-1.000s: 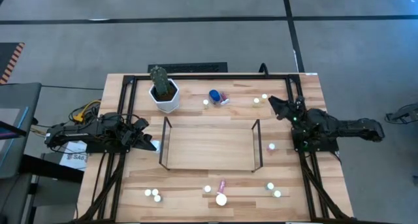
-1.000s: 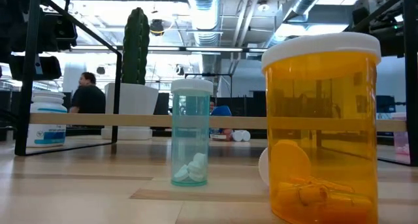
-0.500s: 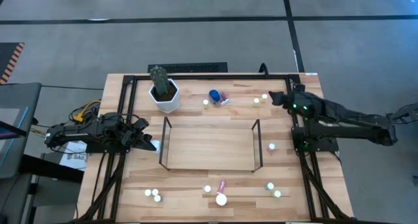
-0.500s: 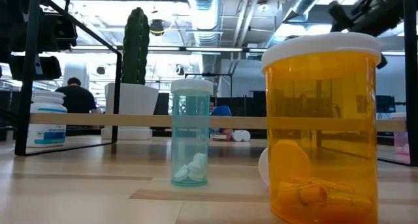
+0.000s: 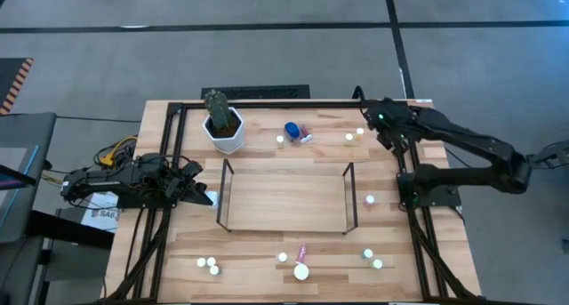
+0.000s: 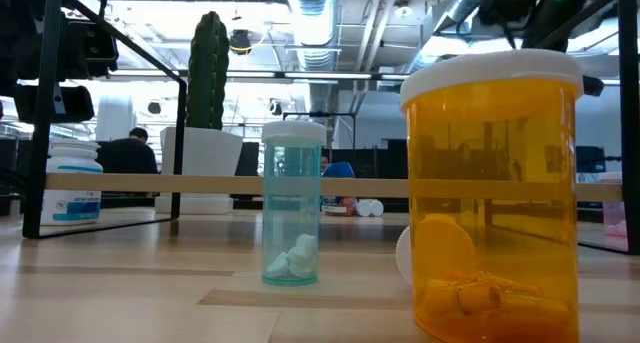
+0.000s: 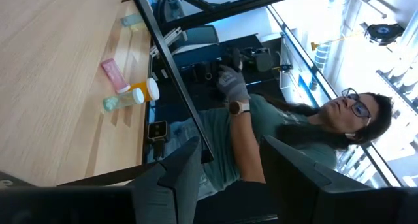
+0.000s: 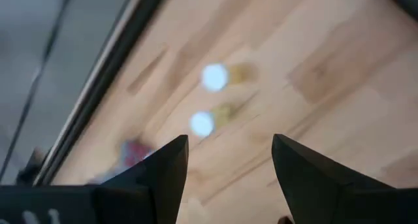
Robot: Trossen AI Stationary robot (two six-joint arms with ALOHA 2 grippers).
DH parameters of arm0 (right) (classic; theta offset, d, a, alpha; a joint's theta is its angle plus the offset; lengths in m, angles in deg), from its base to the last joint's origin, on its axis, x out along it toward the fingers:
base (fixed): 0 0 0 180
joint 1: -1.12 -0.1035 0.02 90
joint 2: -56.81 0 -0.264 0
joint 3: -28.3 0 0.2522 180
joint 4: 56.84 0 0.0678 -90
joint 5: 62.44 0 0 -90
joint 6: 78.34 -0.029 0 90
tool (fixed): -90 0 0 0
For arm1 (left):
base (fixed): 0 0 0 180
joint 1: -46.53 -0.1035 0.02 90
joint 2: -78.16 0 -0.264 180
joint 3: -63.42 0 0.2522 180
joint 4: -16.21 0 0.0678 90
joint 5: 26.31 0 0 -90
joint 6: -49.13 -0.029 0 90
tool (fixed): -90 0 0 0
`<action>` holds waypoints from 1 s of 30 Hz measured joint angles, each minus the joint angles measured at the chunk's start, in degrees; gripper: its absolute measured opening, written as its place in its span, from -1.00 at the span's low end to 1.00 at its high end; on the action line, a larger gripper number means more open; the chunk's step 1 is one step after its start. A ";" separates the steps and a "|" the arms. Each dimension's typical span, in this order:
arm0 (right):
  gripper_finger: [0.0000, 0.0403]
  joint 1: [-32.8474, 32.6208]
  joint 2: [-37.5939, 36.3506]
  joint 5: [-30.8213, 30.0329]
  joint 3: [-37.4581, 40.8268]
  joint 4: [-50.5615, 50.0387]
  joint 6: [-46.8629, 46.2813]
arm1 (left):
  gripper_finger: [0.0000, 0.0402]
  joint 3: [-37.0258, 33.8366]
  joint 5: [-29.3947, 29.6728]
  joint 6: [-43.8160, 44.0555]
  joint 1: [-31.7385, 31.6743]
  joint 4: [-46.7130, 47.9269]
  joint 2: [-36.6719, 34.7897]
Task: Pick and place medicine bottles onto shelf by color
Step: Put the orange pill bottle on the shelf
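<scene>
High view: right arm reaches over the far right corner of the worktop [image 5: 267,243], its right pincer [image 5: 375,120] poised just beside two small white-capped bottles [image 5: 354,134] lying near that corner. Right wrist view confirms: two dark fingers [image 8: 163,175] spread apart with a clear gap, nothing between them (pincer released), and the same two pale-capped, yellowish bottles [image 8: 208,101] seen beyond, blurred.

Left arm waits at the left edge of the worktop, left pincer [image 5: 197,195] near the shelf's left end panel. Left wrist view: fingers [image 7: 179,172] parted, nothing held. Beyond them, past the worktop edge, a person [image 7: 274,129] in a green top with a gloved hand [image 7: 234,87] raised.

Shelf [image 5: 284,198] sits mid-worktop, its wooden surface bare. Cactus pot [image 5: 224,127] stands behind its left end. Blue-capped bottle [image 5: 292,130] lies behind the shelf, a pink item touching it, one small white cap just beside it to the left.

Other bottles: one [image 5: 370,199] right of the shelf; along the near edge, three at left [image 5: 207,265], a pink one [image 5: 302,252] with a larger white cap [image 5: 301,272] at centre, and two [image 5: 372,258] at right.

Low view: orange bottle [image 6: 492,193] close up, upright; teal bottle [image 6: 293,203] upright beside it, white tablets inside.
</scene>
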 joint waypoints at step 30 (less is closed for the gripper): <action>0.37 12.66 25.44 18.31 -8.41 1.30 0.23 | -0.28 0.00 0.00 0.00 0.01 0.00 0.00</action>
